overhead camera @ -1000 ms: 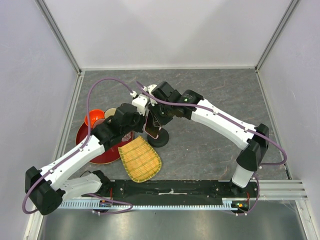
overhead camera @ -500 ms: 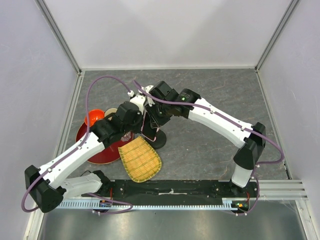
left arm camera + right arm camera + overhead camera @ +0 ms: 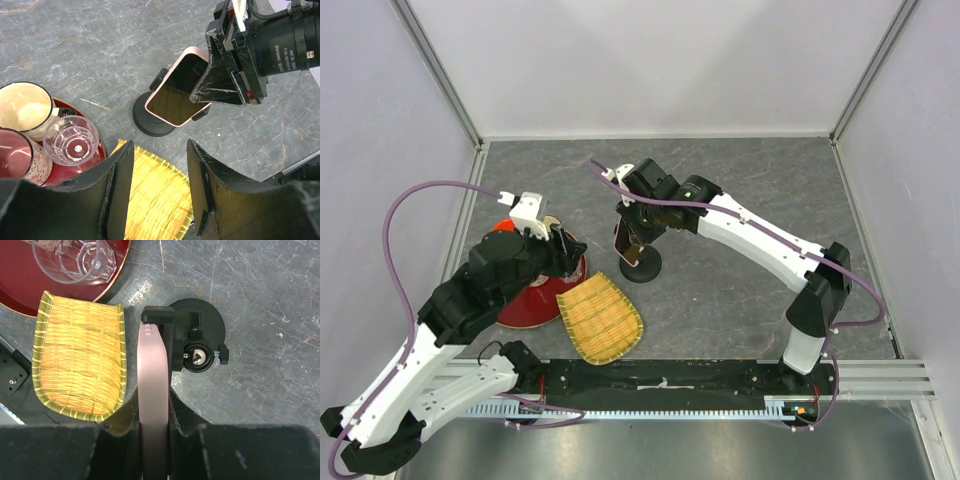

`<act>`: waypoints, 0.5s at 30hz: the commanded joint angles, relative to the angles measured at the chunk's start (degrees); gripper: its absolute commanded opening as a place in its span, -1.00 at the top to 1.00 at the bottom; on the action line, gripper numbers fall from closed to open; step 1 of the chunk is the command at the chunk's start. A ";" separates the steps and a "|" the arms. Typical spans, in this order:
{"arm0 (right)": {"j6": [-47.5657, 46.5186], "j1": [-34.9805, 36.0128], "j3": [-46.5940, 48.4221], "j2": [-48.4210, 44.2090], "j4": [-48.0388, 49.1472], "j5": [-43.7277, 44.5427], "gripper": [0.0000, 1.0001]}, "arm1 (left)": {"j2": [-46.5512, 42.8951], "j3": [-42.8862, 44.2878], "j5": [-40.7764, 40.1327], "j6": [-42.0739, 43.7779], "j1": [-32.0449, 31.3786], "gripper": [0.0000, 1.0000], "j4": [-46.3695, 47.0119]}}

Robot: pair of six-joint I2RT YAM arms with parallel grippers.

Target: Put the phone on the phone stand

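Note:
The phone [image 3: 626,244], black screen with a pink case, is tilted against the black phone stand [image 3: 642,266]. My right gripper [image 3: 633,228] is shut on the phone's upper part. In the right wrist view the pink phone edge [image 3: 153,375] runs between my fingers, and its far end touches the stand's clamp bracket [image 3: 158,315], beside the round base [image 3: 212,320]. The right gripper [image 3: 154,407] pinches it from both sides. In the left wrist view the phone [image 3: 175,97] leans over the stand base [image 3: 147,125]. My left gripper [image 3: 159,190] is open and empty, above the bamboo tray, apart from the phone.
A yellow bamboo tray [image 3: 600,318] lies just near-left of the stand. A red tray [image 3: 525,305] at the left holds a clear glass [image 3: 70,140], a cream mug [image 3: 22,107] and a red cup [image 3: 15,155]. An orange bowl [image 3: 503,234] is behind it.
My left arm has let go and drawn back to the left, away from the phone. My right gripper keeps hold of the phone at the stand, shifted slightly.

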 commanded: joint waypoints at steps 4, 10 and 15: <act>-2.07 -5.63 -4.53 1.44 -7.10 6.65 0.19 | 0.03 -1.65 2.10 -2.61 -0.08 -0.08 1.22; -2.50 -6.68 0.31 -1.90 -6.93 2.09 -0.14 | 1.70 -4.90 7.29 -3.31 0.01 -0.13 7.46; -3.82 -7.21 -1.70 -5.50 -6.75 2.52 -0.18 | 3.10 -9.29 10.81 -4.80 0.01 -0.16 12.73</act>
